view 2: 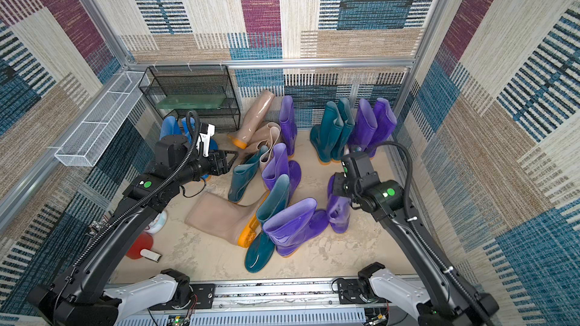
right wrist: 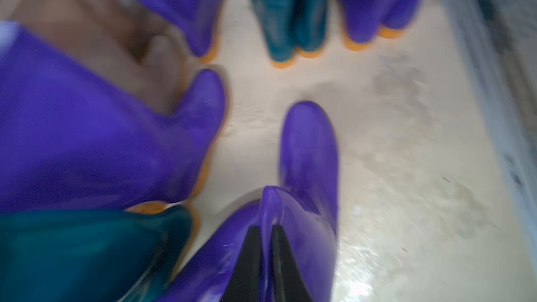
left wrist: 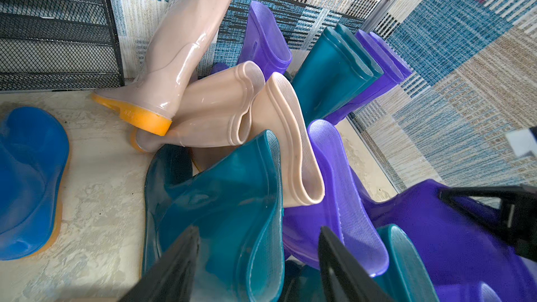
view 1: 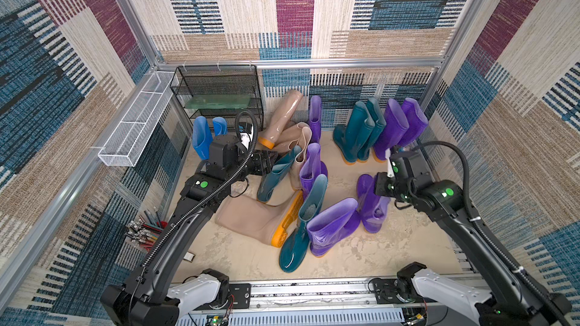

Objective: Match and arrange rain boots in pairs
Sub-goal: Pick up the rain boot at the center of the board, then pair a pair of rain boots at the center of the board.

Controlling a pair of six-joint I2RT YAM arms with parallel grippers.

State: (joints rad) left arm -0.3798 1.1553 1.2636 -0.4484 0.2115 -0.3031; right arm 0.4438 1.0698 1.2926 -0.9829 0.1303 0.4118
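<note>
The right gripper [right wrist: 265, 229] is clamped on the shaft rim of a short purple boot [right wrist: 308, 146], upright near the tabletop's [view 1: 392, 246] right edge. The rubber looks light, floppy and slippery, so the rim suits a pinch. The right arm reaches forward, wrist tipped down. The left gripper [left wrist: 258, 229] gapes above a teal boot [left wrist: 220, 213].

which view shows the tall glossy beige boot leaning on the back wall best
The left wrist view: the tall glossy beige rubber boot is close, sharp and whole, orange sole showing. Both top views show it small and far. The right wrist view is too blurred to tell.
</note>
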